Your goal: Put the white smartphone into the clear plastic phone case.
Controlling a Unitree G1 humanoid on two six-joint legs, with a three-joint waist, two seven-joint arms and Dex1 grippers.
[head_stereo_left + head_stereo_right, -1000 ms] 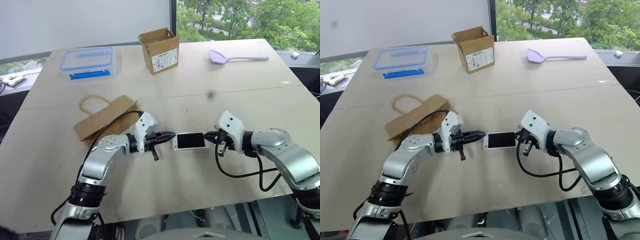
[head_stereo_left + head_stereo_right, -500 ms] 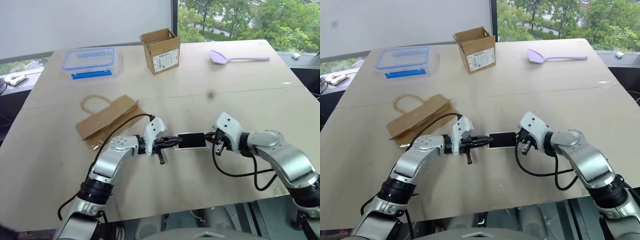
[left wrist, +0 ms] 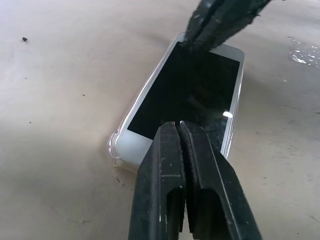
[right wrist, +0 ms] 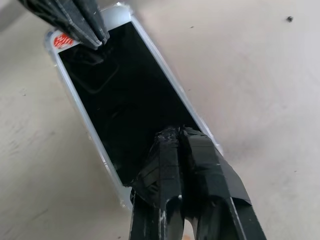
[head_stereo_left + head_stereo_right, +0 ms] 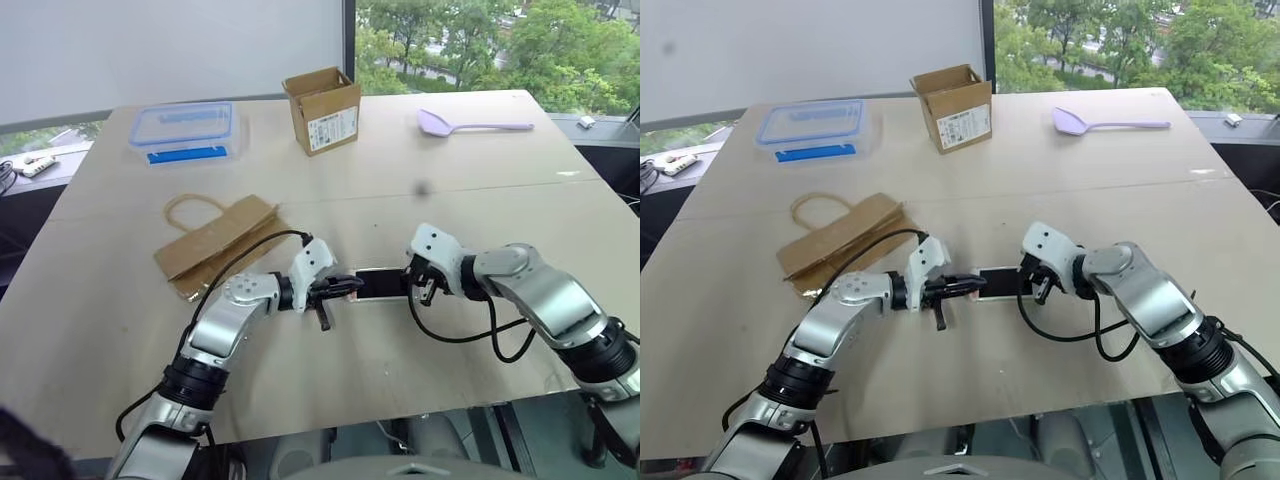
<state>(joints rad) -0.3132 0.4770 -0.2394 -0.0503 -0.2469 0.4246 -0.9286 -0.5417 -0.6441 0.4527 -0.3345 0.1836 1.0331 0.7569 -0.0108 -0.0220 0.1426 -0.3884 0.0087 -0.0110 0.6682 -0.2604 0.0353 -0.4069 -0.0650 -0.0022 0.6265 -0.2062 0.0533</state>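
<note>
End effectors, left (image 5: 343, 287) and right (image 5: 411, 280), fingers pressed together, are pressing opposite ends of the white black-screened smartphone (image 3: 187, 95) lying in the clear plastic phone case (image 3: 114, 148) on the beige counter (image 5: 450, 200); I am pushing evenly, seating corners.

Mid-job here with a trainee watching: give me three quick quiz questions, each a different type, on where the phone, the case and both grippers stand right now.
1. True or false: the left gripper and the right gripper are both shut, tips over the black screen of the white smartphone.
2. What rims the phone's edges? A) blue lid B) the clear plastic phone case C) brown paper
3. Fill in: the phone lies flat on the ____.

Key: 1 true; 2 B; 3 table.
</note>
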